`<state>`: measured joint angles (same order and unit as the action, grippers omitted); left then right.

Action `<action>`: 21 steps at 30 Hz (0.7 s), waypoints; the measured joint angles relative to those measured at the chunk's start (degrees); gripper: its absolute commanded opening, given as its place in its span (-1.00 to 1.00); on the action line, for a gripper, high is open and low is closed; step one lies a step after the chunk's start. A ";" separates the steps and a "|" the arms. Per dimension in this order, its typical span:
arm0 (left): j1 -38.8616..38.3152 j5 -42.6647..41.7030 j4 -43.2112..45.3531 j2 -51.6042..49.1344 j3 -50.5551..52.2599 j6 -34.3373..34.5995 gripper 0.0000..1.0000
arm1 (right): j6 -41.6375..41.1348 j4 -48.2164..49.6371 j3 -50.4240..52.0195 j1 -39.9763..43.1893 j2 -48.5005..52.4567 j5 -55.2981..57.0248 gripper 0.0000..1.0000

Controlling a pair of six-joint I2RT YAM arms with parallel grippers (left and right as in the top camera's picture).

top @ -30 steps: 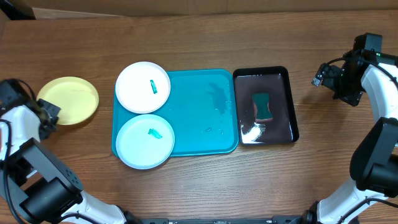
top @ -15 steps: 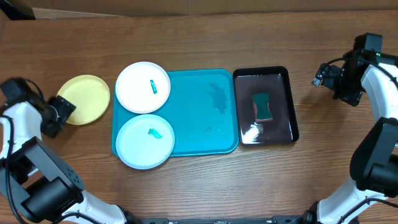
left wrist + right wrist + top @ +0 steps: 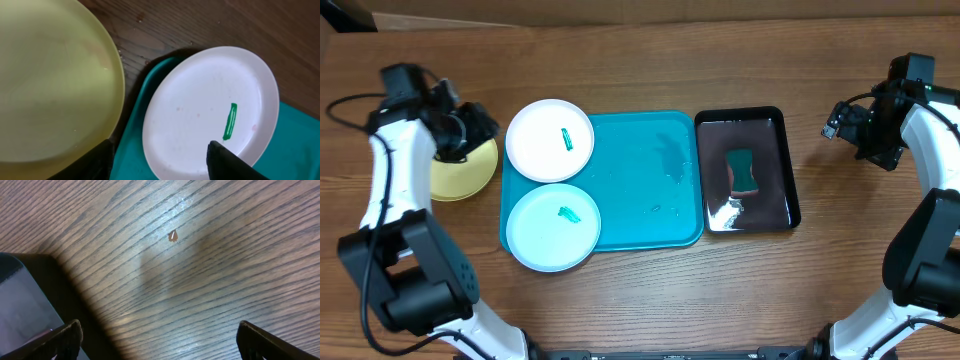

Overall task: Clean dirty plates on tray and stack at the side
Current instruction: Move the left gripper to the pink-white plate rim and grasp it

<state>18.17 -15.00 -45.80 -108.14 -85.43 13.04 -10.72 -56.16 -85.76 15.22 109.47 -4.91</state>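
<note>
The yellow-green plate [image 3: 455, 175] lies on the table just left of the turquoise tray [image 3: 650, 180]. A white plate [image 3: 550, 140] with a teal smear sits on the tray's far left corner. A light blue plate [image 3: 553, 227], also smeared, sits on the near left corner. My left gripper [image 3: 472, 128] hovers between the yellow plate's far edge and the white plate. In the left wrist view that gripper [image 3: 160, 162] is open and holds nothing. Below it are the yellow plate [image 3: 50, 85], the white plate [image 3: 200, 105] and the tray's rim [image 3: 131, 142]. My right gripper [image 3: 848, 122] is open over bare wood at the far right.
A glossy black tray [image 3: 780, 190] holding a green sponge [image 3: 743, 172] stands right of the turquoise tray. Its corner [image 3: 20, 305] shows in the right wrist view beside my open right gripper [image 3: 160, 340]. A small crumb [image 3: 172, 236] lies on the wood.
My left gripper let go of the yellow plate, which had shifted right toward the tray. The gripper opened and swung away and to the right, toward the white plate. The right arm stayed still.
</note>
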 measured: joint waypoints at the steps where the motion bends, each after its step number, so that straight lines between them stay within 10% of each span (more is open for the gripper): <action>1: -0.68 0.85 0.39 -0.57 0.00 -0.04 0.03 | 0.02 0.04 0.00 0.00 0.00 0.02 1.00; 9: -2.82 4.66 2.95 -7.45 0.00 -1.46 -0.06 | -0.04 0.00 0.00 0.00 0.00 -0.02 1.00; 21: -3.10 0.85 3.67 -10.93 -0.02 -2.45 -0.87 | 0.02 -0.02 0.00 0.00 0.00 0.00 1.00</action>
<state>15.07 -14.15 -42.13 -119.07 -85.45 10.59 -10.70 -56.18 -85.76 15.22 109.47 -4.91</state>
